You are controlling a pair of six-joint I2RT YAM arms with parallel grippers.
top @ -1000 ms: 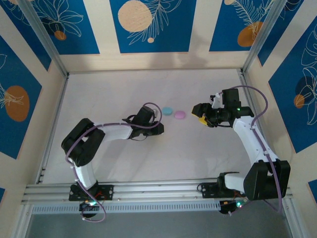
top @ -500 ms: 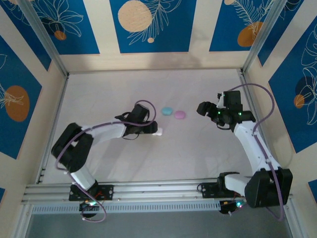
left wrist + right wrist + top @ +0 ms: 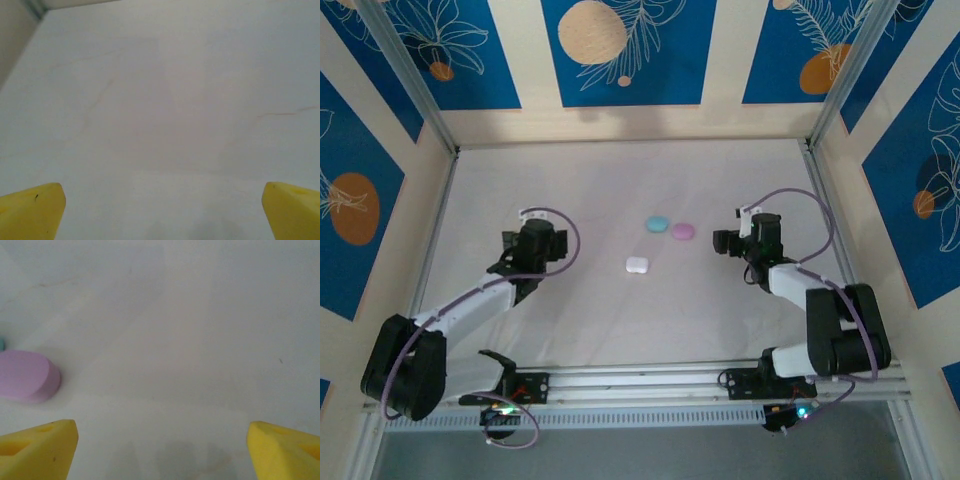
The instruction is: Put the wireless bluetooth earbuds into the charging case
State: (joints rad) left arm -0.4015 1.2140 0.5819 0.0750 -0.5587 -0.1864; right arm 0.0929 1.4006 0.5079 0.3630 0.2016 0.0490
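LEFT WRIST VIEW: The left gripper (image 3: 162, 217) hangs over a stretch of the white table (image 3: 165, 100). Its two yellow fingertips (image 3: 30, 212) are spread to the bottom corners of the view, with only tabletop between them. Faint hairline marks cross the surface, among them a short brownish scratch (image 3: 285, 112) at right. At top left, the table meets a beige wall (image 3: 12, 45) and a grey frame post (image 3: 36, 6).

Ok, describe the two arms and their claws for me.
Both the left arm and right arm have white links, black joints and a looping purple cable. The left claw and right claw end in wedge-shaped yellow fingertips.
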